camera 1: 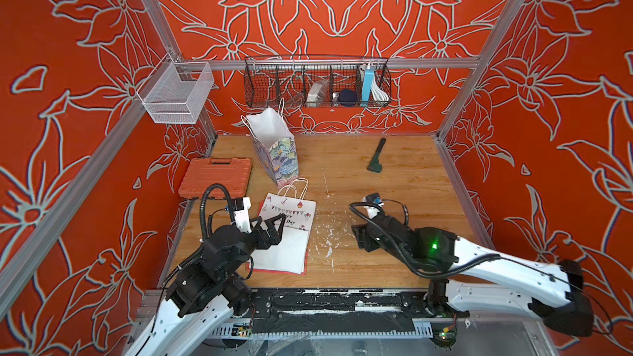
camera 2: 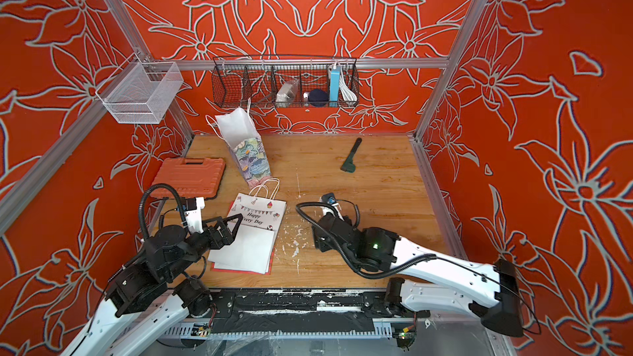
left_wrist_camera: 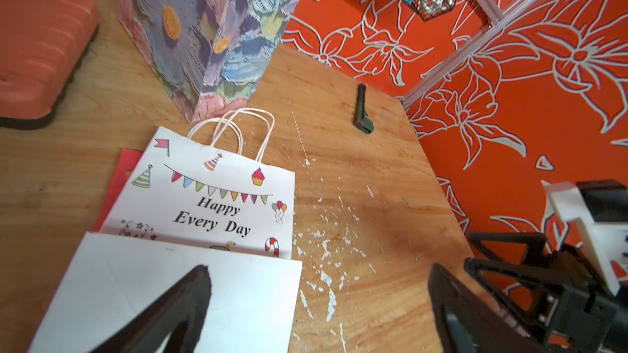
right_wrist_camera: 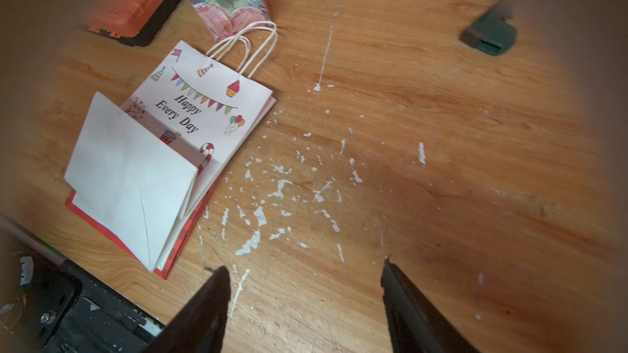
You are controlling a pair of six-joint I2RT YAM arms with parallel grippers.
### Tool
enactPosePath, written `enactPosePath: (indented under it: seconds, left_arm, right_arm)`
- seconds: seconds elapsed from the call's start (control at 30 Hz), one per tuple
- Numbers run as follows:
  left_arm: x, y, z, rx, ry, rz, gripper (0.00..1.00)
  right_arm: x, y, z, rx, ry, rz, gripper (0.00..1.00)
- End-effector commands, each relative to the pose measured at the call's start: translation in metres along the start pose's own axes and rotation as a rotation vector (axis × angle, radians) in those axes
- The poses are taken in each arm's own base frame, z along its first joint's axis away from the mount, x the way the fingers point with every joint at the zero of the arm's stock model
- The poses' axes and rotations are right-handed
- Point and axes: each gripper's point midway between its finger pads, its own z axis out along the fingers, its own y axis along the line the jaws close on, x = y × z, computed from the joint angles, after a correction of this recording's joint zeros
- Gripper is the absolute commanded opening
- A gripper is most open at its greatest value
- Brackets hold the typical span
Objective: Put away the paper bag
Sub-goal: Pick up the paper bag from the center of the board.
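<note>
Left hand [camera 1: 272, 226] released, over flat paper bag [camera 1: 294, 212]; right hand [right_wrist_camera: 304, 264] released; one upright bag [camera 1: 274, 145], one orange case [camera 1: 215, 176]

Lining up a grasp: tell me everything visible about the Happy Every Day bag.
The white paper bag lies flat and folded on the table, atop a red sheet. Party drawings and lettering show; its bottom flap is folded up over the print. Twisted paper handles point at the floral bag. The left gripper hovers open over the flap.
</note>
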Motion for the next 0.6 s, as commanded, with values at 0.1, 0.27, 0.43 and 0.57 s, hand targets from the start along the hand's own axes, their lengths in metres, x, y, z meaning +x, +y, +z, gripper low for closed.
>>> enactPosePath:
  seconds: [0.1,0.27,0.43,0.57]
  left_arm:
    - [0.000,-0.014,-0.005,0.069,0.027,-0.028,0.99]
    - [-0.018,-0.017,-0.010,0.049,-0.028,-0.019,0.99]
    - [-0.027,-0.023,-0.001,0.033,-0.034,-0.018,0.99]
    - [-0.038,-0.021,0.013,-0.027,-0.035,0.032,0.99]
  right_arm:
    - [0.016,-0.041,-0.021,0.044,0.036,0.084,0.70]
    - [-0.010,-0.033,-0.021,-0.013,0.029,0.039,0.72]
    - [-0.042,-0.025,-0.003,-0.089,-0.012,0.024,0.74]
    - [-0.055,-0.012,0.017,-0.164,0.018,0.028,0.75]
